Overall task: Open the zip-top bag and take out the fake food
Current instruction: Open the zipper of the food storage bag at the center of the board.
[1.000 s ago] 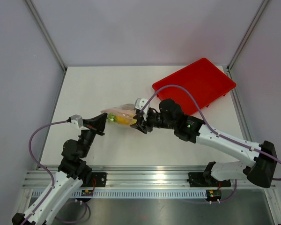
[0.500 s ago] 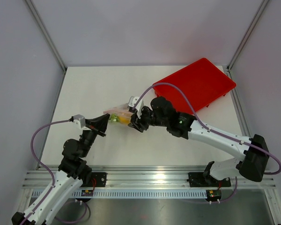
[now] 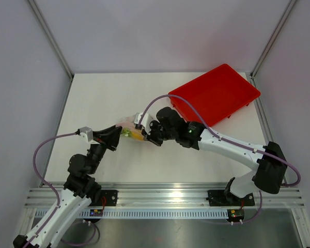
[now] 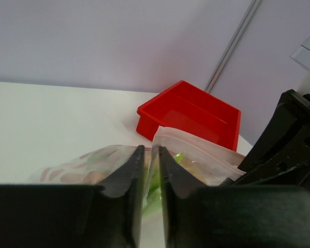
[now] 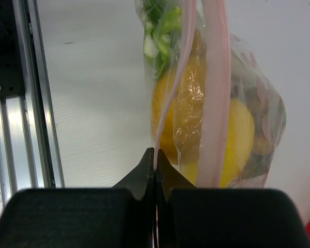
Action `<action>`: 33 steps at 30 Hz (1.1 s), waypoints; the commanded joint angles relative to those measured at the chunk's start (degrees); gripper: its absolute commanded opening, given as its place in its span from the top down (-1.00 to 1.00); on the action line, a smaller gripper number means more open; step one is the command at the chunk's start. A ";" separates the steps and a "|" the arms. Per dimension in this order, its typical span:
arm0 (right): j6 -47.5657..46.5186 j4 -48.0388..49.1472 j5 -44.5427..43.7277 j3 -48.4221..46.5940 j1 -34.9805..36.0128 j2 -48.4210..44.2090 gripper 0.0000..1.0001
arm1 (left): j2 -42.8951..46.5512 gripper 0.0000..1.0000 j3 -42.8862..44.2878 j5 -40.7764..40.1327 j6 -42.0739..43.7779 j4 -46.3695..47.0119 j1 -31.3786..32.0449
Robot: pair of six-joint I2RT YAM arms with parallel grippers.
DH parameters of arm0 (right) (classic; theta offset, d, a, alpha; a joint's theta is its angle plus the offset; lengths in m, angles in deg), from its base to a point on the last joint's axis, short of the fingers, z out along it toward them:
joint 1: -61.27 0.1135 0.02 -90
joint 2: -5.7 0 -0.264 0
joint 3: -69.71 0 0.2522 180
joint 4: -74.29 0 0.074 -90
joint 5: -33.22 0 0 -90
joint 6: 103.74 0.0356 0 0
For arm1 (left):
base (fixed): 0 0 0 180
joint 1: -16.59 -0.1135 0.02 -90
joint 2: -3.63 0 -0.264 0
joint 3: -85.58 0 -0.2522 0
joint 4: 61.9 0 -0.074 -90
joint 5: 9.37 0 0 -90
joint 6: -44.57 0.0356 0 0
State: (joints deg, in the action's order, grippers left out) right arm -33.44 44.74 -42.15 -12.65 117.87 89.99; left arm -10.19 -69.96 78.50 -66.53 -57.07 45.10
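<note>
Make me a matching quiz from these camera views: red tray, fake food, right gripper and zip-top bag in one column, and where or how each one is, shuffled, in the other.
Column one:
A red tray
B fake food
C right gripper
D zip-top bag

Column two:
1 shut on a thin bag lip
2 clear, with a pink zip strip
3 far right of the table
4 inside clear plastic

Pairs: A-3, B-4, C-1, D-2.

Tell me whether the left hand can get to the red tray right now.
Probably not directly: the bag and the right hand, shut on the bag's edge, lie between the left hand and the tray.
</note>
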 commanded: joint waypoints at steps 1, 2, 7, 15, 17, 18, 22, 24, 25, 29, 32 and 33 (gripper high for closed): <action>-4.63 -3.36 0.66 -1.28 1.14 -2.20 1.00 | 2.04 0.32 2.83 -3.74 -0.78 -0.39 -0.21; -5.95 -4.59 0.57 -1.10 1.32 -2.29 1.00 | 2.66 0.21 3.18 -4.45 -0.96 -1.35 -0.21; -8.59 -8.55 -0.66 -1.01 1.76 -2.64 0.99 | 8.19 -0.18 3.89 -7.10 0.27 -4.35 -0.21; -11.58 -6.46 -6.63 4.60 2.02 -4.48 0.99 | -3.47 -0.19 7.48 8.01 4.66 -0.48 0.49; -12.72 -3.99 -6.98 6.19 2.02 -6.06 1.00 | -8.90 -0.19 9.51 11.35 5.37 -0.74 1.54; -12.73 -2.77 -7.77 8.11 2.02 -6.59 1.00 | -10.33 -0.24 9.95 11.88 5.11 -1.10 1.81; -15.53 2.76 -9.36 11.90 2.02 -9.14 0.99 | -14.56 -0.32 12.41 15.30 4.93 -2.68 2.60; -16.41 4.88 -9.62 14.10 1.94 -10.11 1.00 | -16.31 -0.37 12.94 16.19 2.84 -3.99 2.60; -17.38 6.20 -9.88 14.45 1.94 -10.37 1.00 | -16.84 -0.39 13.20 18.19 2.21 -4.43 2.60; -19.05 9.54 -9.62 16.74 1.94 -10.99 1.00 | -20.71 -0.46 14.87 21.38 -0.42 -7.06 2.60; -20.46 10.25 -9.45 17.27 1.94 -10.73 1.00 | -25.45 -0.46 17.33 26.11 -1.39 -7.25 2.60; -20.55 10.34 -9.62 17.27 1.94 -10.73 0.99 | -26.85 -0.45 17.34 27.52 -1.75 -6.82 2.69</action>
State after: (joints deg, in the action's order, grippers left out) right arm -51.32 49.46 -50.32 4.64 119.40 81.01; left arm -34.08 -55.95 98.76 -66.12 -64.04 47.44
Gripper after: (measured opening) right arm 0.012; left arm 0.731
